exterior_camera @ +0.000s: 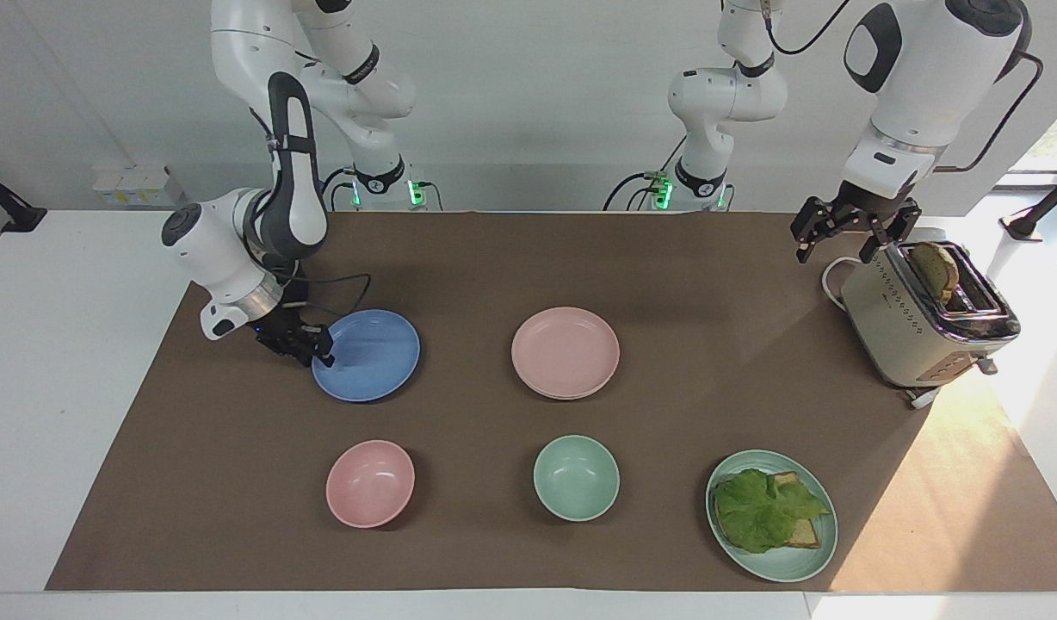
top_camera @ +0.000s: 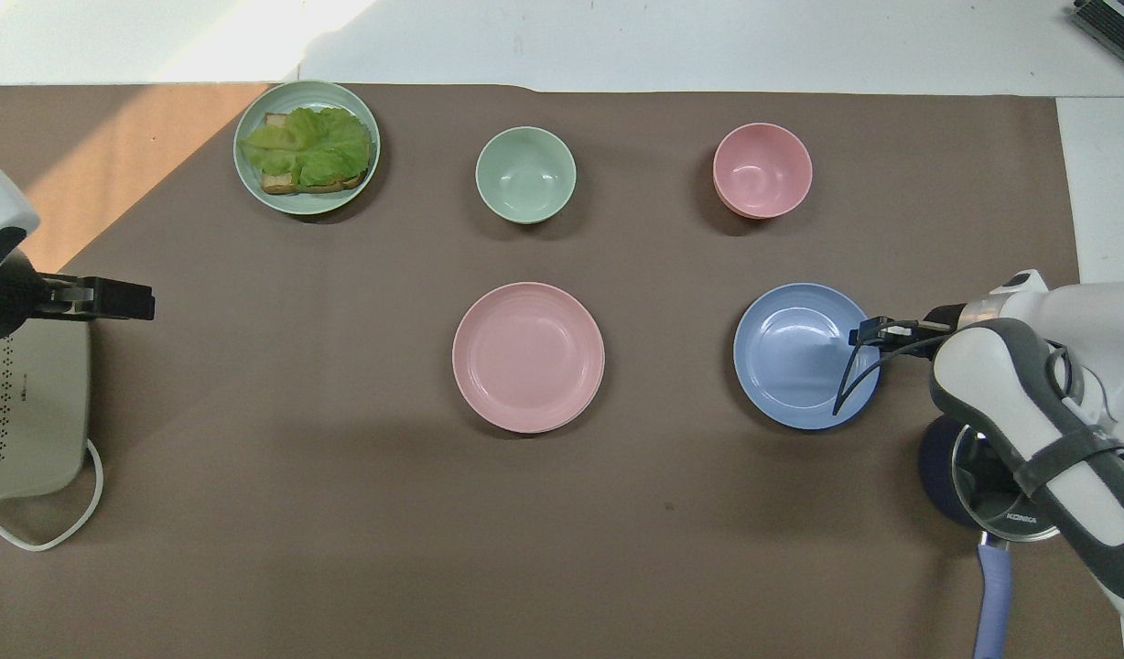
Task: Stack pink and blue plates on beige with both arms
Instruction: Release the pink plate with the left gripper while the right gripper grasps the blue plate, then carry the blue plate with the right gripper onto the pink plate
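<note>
The blue plate (exterior_camera: 369, 353) (top_camera: 800, 361) lies flat on the brown mat toward the right arm's end. My right gripper (exterior_camera: 318, 353) (top_camera: 862, 335) is low at the plate's outer rim, its fingers closing on the edge. The pink plate (exterior_camera: 565, 349) (top_camera: 528, 355) sits mid-table on another plate. Only a thin pale rim of that one shows, so the beige plate is otherwise hidden. My left gripper (exterior_camera: 841, 244) (top_camera: 134, 300) hangs open and empty, raised over the mat beside the toaster.
A toaster (exterior_camera: 920, 327) (top_camera: 27, 403) holding bread stands at the left arm's end. Farther from the robots sit a pink bowl (exterior_camera: 370, 483), a green bowl (exterior_camera: 576, 478) and a mint plate (exterior_camera: 787, 568) with lettuce and toast. A dark pan (top_camera: 937, 467) lies under the right arm.
</note>
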You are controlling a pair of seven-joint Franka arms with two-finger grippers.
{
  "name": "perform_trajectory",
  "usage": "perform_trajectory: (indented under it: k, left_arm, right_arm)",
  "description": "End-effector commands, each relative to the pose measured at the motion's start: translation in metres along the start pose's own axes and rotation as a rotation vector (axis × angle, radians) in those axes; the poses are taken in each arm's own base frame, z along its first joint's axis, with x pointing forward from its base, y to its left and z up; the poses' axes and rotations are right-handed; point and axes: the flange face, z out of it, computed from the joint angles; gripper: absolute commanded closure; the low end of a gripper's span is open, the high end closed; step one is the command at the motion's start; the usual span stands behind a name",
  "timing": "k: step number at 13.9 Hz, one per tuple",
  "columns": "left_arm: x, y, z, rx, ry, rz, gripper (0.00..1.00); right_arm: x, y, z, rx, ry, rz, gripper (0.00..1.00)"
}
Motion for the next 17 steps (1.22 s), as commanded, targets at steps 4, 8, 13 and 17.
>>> perform_trajectory:
  k: [4,8,13,17]
  left_arm:
    - [-0.001,-0.008,-0.006,0.012,-0.006,-0.004,0.0]
    - [-0.001,-0.011,-0.005,0.012,-0.01,-0.01,0.0]
    - [-0.001,-0.013,-0.005,0.012,-0.01,-0.013,0.0]
    - [-0.001,-0.013,-0.005,0.012,-0.01,-0.013,0.0]
  right_arm:
    - [0.0,-0.004,-0.011,0.04,-0.015,-0.004,1.0]
    - [0.002,-0.057,-0.059,0.066,0.015,-0.014,1.0]
    - [-0.019,-0.168,-0.052,0.062,0.027,-0.039,1.0]
    - [-0.051,-0.248,-0.031,-0.003,0.026,-0.036,1.0]
